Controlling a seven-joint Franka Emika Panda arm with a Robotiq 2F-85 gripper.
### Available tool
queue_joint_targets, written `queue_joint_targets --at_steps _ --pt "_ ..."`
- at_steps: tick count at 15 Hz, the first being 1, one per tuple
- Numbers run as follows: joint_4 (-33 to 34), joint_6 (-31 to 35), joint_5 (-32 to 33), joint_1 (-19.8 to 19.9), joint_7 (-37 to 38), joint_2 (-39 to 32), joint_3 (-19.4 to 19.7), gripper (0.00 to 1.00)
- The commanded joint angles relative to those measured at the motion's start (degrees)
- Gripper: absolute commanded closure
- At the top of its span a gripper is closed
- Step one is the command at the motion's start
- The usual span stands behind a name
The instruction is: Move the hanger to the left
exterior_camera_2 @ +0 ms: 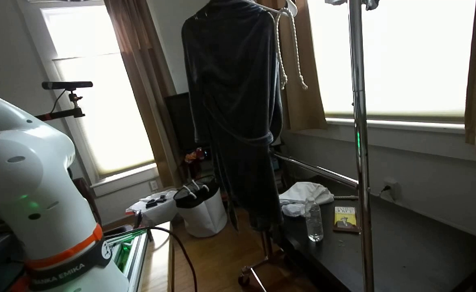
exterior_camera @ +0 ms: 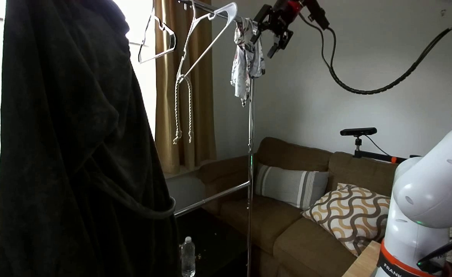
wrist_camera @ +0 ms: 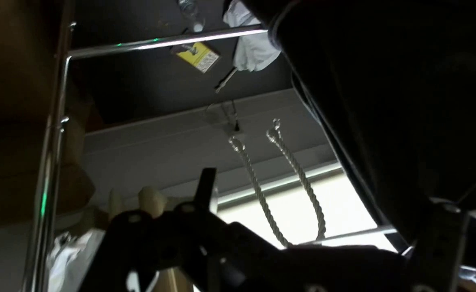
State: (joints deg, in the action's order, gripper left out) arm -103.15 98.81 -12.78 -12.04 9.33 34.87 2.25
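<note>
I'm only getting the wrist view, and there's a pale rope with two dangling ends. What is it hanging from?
Observer: In an exterior view, the rope hangs from one corner of a white hanger.
Visitor: Black parts overlap a thin bar in my picture. Is the hand touching that hanger?
Observer: No. In an exterior view the hand shows apart from it, farther right in the picture.
Visitor: And what does the rest of the machine look like?
Observer: Both exterior views show part of a white arm, with an orange ring around its base.
</note>
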Motion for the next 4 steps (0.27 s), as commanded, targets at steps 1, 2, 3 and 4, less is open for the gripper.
queue_joint_targets --at_steps 1,2,3,4 --pt "-13.8 -0.7 -9.1 1.1 -9.9 5.0 4.3 0.00" --pt "-15.9 -3.1 -9.9 1.8 -12.8 4.9 5.6 0.00" --pt "-9.0 -1.7 -8.2 3.6 -9.4 1.2 2.3 0.00" --pt "-11.6 -2.5 -9.1 3.9 -11.7 1.5 3.3 0.00"
